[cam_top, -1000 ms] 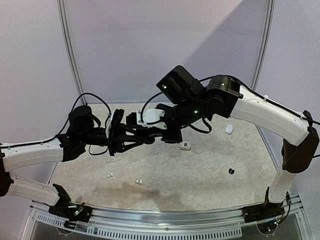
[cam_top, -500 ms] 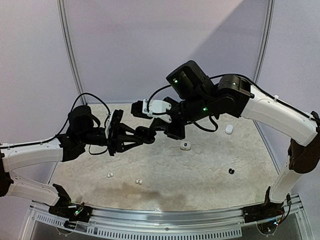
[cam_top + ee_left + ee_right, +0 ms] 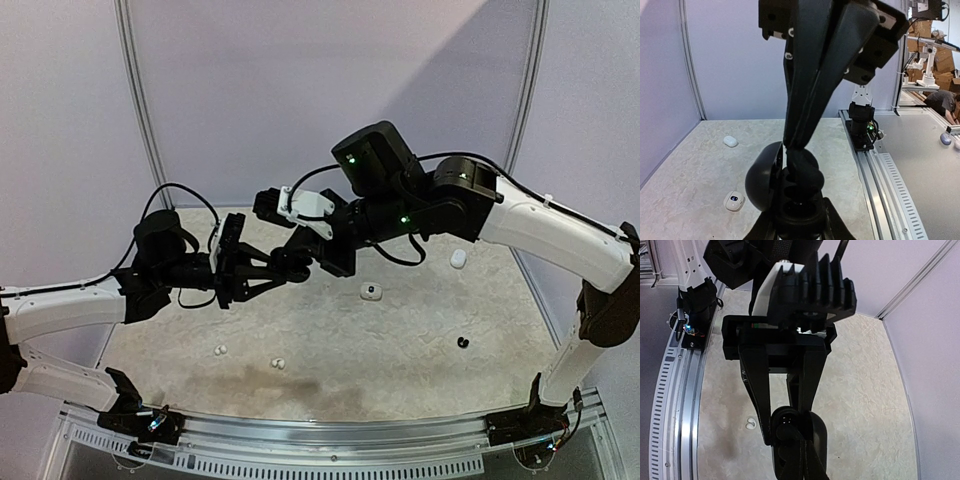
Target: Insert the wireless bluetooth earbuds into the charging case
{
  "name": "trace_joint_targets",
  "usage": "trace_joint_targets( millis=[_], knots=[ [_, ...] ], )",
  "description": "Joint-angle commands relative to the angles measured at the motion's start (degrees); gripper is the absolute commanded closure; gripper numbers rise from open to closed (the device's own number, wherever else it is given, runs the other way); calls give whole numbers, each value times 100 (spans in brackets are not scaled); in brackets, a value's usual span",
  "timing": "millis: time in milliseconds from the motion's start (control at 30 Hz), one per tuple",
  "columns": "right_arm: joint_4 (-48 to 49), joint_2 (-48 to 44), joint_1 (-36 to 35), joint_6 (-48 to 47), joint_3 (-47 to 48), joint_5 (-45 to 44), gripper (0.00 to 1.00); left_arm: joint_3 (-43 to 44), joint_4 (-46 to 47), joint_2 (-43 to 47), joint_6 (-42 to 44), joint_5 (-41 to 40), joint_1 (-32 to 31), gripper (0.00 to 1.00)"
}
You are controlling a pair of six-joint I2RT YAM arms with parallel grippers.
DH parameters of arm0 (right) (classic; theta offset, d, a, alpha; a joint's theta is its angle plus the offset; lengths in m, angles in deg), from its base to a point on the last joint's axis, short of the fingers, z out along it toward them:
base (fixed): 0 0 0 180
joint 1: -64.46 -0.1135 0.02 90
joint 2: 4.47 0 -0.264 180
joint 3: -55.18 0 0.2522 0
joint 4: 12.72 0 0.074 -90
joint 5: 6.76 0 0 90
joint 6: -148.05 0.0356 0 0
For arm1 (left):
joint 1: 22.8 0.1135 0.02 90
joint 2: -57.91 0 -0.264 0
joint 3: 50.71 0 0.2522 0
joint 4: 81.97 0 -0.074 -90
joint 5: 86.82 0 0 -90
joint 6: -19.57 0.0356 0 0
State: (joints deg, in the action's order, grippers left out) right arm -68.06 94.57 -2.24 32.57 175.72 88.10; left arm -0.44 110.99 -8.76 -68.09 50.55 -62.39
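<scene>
My left gripper (image 3: 272,270) is shut on an open black charging case (image 3: 287,263) and holds it above the table. In the left wrist view the case (image 3: 790,210) sits between my fingers with its lid (image 3: 761,177) swung left. My right gripper (image 3: 301,261) reaches into the case from the right. Its fingers are pressed together on a small black earbud (image 3: 805,167) at the case's sockets. The right wrist view shows that earbud (image 3: 783,431) at my right gripper (image 3: 797,452), over the case (image 3: 815,435). Another black earbud (image 3: 462,342) and white earbuds (image 3: 220,350) (image 3: 277,362) lie on the table.
A white case with a blue light (image 3: 371,291) and another white case (image 3: 458,258) lie on the table at right; both show in the left wrist view (image 3: 734,201) (image 3: 730,141). A metal rail (image 3: 330,440) runs along the near edge. Walls enclose the back and sides.
My right wrist has risen and swung left, while its fingertips stay at the black case. The left arm has barely moved and still holds the case.
</scene>
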Motion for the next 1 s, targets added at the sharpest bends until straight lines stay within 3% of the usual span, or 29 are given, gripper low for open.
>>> trace_joint_targets(
  millis=[0,967],
  knots=[
    [478,-105,-12,200,-160,-6,100,-199,454,71,-196,-238,-40,100],
    [417,318,-195,-216,-240,-458,100,-195,852,-30,-486,-540,-22,100]
  ],
)
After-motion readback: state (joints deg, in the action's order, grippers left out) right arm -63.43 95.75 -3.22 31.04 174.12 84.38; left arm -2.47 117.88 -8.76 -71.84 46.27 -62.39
